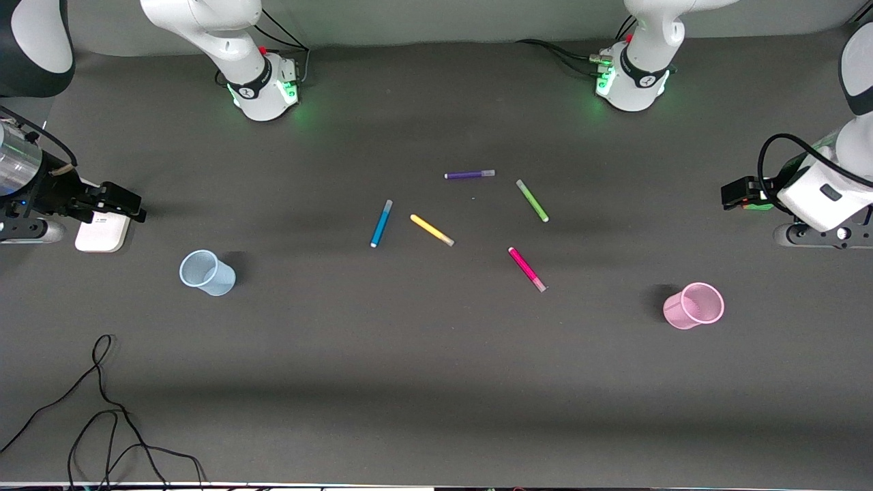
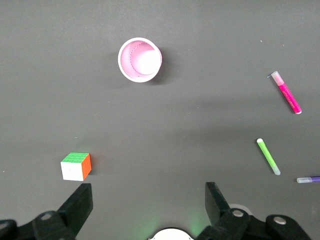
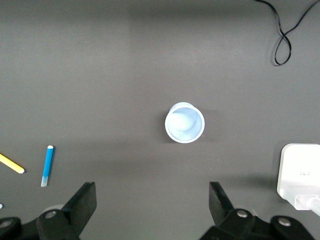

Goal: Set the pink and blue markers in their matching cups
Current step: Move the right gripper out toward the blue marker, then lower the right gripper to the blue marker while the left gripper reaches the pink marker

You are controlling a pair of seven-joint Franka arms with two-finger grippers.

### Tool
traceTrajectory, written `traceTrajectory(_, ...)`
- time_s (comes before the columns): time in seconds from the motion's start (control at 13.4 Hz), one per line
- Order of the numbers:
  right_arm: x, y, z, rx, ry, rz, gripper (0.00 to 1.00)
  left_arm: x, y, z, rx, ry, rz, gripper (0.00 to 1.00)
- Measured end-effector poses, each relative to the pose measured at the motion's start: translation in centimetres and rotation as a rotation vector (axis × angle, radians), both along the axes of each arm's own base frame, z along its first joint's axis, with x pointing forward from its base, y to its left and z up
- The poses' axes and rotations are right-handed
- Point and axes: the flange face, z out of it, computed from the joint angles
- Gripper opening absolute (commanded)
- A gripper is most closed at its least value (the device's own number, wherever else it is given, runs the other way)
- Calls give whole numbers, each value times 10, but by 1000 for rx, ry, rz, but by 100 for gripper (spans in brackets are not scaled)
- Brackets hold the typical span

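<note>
The blue marker and the pink marker lie flat mid-table among other markers. The pale blue cup stands upright toward the right arm's end, and the pink mesh cup stands upright toward the left arm's end. Both cups are empty. My right gripper is open and empty, held high over its end of the table; its wrist view shows the blue cup and the blue marker. My left gripper is open and empty, held high over its end; its wrist view shows the pink cup and the pink marker.
Purple, green and yellow markers lie near the two task markers. A white box sits below the right gripper. A colour cube lies near the left gripper's end. A black cable trails along the table's near edge.
</note>
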Motion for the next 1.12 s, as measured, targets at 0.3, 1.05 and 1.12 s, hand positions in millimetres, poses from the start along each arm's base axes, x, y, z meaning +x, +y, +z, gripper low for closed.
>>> traceTrajectory(0.3,1,12,-2,0,5,22,100,-3,1,2,3,18,8,100)
traceTrajectory(1.05,31,191,-190,63,354,-110,100,3,-29,-18,-35,66,66,100)
traceTrajectory(1.12,32,212,-213,95,405,-149,100,10,-48,-36,-44,76,94,100)
